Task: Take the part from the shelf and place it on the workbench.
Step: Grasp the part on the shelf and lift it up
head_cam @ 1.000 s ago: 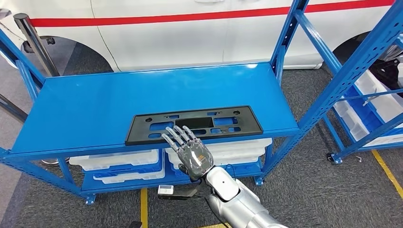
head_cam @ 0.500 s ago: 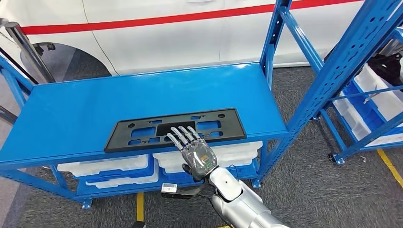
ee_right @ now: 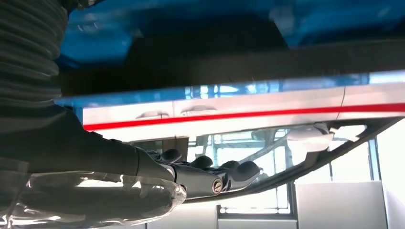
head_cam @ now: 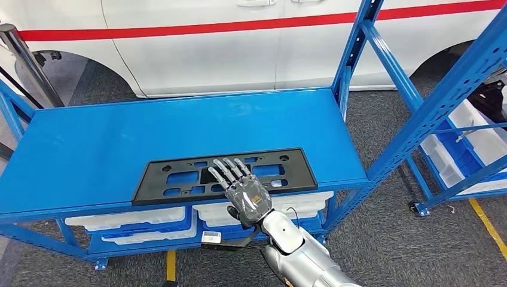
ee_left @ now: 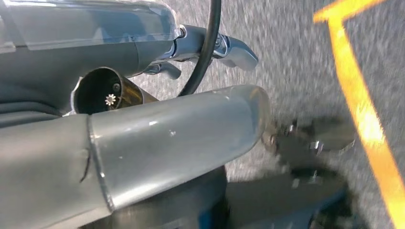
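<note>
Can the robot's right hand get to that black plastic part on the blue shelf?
Probably yes. The right robot hand is open, its fingers already over the near edge of the black plastic part, which lies flat on the blue shelf with nothing in between.

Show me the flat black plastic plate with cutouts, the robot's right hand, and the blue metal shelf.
flat black plastic plate [head_cam: 155, 182]: head view, left end.
right hand [head_cam: 242, 190]: head view, back.
blue metal shelf [head_cam: 119, 137]: head view, bare top.

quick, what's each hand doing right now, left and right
Left hand: cannot be told; the left wrist view looks down at the floor.
Right hand: open, fingers spread flat over the black part, holding nothing.
</note>
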Robot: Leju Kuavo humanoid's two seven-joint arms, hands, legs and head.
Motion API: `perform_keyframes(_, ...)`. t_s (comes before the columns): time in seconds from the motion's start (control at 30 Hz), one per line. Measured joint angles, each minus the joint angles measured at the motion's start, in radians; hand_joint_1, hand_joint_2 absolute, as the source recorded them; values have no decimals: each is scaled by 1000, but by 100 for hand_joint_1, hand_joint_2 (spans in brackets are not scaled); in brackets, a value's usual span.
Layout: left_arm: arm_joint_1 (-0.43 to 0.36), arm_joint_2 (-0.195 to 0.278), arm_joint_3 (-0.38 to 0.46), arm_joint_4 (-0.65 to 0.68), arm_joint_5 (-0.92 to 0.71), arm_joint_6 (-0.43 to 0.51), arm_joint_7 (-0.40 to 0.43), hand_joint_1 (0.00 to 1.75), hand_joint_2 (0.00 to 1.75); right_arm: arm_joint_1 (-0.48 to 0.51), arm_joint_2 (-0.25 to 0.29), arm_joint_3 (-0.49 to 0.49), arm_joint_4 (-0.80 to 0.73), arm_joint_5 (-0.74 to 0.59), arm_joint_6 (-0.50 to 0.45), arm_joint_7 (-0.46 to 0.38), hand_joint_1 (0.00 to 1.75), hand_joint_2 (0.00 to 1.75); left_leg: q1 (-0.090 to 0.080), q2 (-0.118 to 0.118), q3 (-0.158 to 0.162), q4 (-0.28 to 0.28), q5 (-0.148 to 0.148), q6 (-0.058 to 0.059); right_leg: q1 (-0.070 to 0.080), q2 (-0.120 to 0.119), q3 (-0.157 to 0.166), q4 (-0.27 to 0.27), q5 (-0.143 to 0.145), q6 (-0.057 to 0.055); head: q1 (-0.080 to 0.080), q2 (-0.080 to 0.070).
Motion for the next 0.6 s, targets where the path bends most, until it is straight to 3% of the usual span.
perform_keyframes(0.07,-3,0,0,0,0,1,0,0,0,2,-2,2,0,-1,0,-2,0,175,0,0,7,-1,-7,5,-4,0,-79,126,-37,6,0,0)
perform_keyframes(0.1,-3,0,0,0,1,0,0,0,0,6,-3,4,0,-1,0,-4,0,175,0,-1,11,1,-12,5,-6,0,-109,162,-36,9,1,0)
perform_keyframes(0.13,-2,-1,-1,0,1,0,0,0,0,9,-4,5,-1,-2,1,-8,0,175,1,-2,15,3,-17,4,-9,0,-121,163,-15,11,1,0)
perform_keyframes(0.2,0,-2,-2,0,2,0,0,0,0,11,-5,9,-5,-4,2,-15,0,175,2,-3,28,11,-32,-2,-14,-2,-95,64,70,12,1,0)
perform_keyframes(0.27,-1,-2,-3,0,3,0,0,0,0,12,-4,16,-11,-6,4,-18,0,175,-1,-5,34,21,-47,-12,-13,-2,-54,-40,119,6,1,0)
perform_keyframes(0.43,-3,-2,-5,0,3,1,0,0,0,17,1,23,-22,-8,5,-21,0,175,0,-3,32,35,-66,-40,-11,2,-30,-80,111,-22,0,0)
perform_keyframes(0.5,-3,-2,-5,0,3,1,0,0,0,16,4,23,-26,-9,5,-21,0,175,2,-2,-4,114,-107,-48,-14,0,-19,-89,109,-32,-1,0)
perform_keyframes(0.57,-2,-3,-6,0,3,1,0,0,0,18,6,26,-27,-9,6,-21,0,175,3,-2,-75,243,-155,-54,-12,-2,-14,-90,105,-38,-2,0)
perform_keyframes(0.6,-1,-3,-6,0,3,1,0,0,0,19,6,28,-27,-9,6,-22,0,175,3,-2,-103,286,-161,-56,-12,-1,-12,-90,103,-40,-2,0)
